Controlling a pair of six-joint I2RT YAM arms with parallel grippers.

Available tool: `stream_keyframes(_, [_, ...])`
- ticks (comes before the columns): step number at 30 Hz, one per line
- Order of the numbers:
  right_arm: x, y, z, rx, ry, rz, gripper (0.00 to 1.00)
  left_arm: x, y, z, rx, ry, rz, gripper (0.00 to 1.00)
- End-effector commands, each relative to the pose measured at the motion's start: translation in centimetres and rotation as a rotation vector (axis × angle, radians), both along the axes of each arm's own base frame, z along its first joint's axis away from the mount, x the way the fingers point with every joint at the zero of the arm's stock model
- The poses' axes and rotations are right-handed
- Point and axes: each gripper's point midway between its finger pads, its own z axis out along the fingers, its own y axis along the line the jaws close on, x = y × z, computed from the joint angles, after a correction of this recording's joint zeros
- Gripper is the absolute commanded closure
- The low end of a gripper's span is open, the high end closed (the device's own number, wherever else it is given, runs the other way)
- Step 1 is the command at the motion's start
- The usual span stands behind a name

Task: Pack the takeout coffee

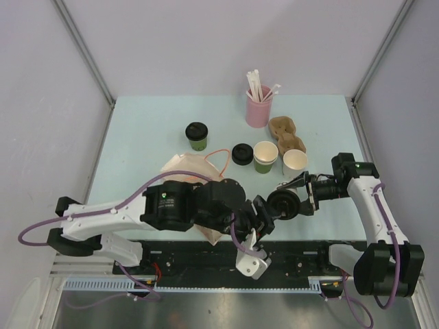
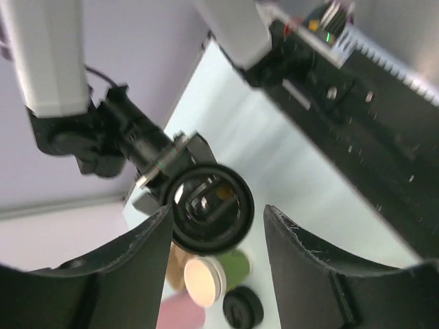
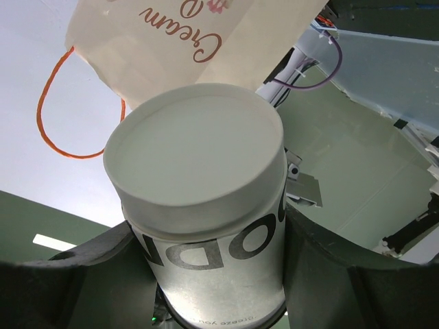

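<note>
Nearest the right wrist lens, base-first: the white cup (image 3: 195, 157), its dark lettering upside down on the wall. Clamped across mid-wall by the right gripper (image 3: 209, 236), one finger on each side, pressed against the paper. Held clear of the table (image 1: 151, 137), tipped on its side near the front edge, black lid (image 2: 209, 205) aimed at the left arm. Facing that lid, the left gripper (image 2: 217, 223): fingers apart, one on either side of the lid's rim, no contact visible. Looks like a hand-over between the arms.

Probably light, thin-walled paper, easy to dent under a hard squeeze, stiffest just below the rolled rim and at the base ring. Impossible to tell whether filled. Best taken by the wall near the top, not by the lid alone: press-fit, liable to pop off.

Farther out: the green cup (image 1: 197, 136), lidded, upright mid-table, well apart from both grippers. Beneath the left arm, a paper bag (image 1: 186, 168) with orange handles. Toward the right, a loose lid (image 1: 241, 153), a second green cup (image 1: 264, 157) with no lid, an open pale cup (image 1: 295, 160) and a cardboard carrier (image 1: 287, 131). At the back, a pink cup of straws (image 1: 258, 104).
</note>
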Motion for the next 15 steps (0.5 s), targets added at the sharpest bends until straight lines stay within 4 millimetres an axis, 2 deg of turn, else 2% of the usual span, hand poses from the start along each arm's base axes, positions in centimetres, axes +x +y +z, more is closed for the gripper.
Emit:
stream_keyframes(1, [-1.4,0.1,1.0,0.048,0.151,0.003,0.95,3.7,-2.0,0.2,-0.13,-0.246,0.112,0.39])
stream_keyframes(2, [-1.4,0.1,1.0,0.047,0.147,0.006,0.94,4.3,-2.7,-0.5,-0.113,-0.252,0.145,0.39])
stream_keyframes(4, [-1.2,0.0,0.9,0.047,0.153,0.006,0.95,4.7,-3.6,-0.5,-0.117,-0.244,0.18,0.4])
stream_keyframes(6, [-1.1,0.0,0.8,0.054,0.152,0.01,0.95,4.7,-3.8,-0.9,-0.113,-0.251,0.173,0.4])
stream_keyframes(7, [-1.0,0.0,0.8,0.058,0.156,0.01,0.95,4.9,-3.9,-1.7,-0.094,-0.258,0.176,0.4])
stream_keyframes(10, [-0.7,0.0,0.8,0.069,0.153,0.011,0.95,5.1,-3.5,-3.5,-0.054,-0.285,0.166,0.42])
stream_keyframes(15, [-0.4,-0.1,0.8,0.076,0.151,0.005,0.95,3.6,-2.7,-4.3,-0.056,-0.243,0.092,0.43])
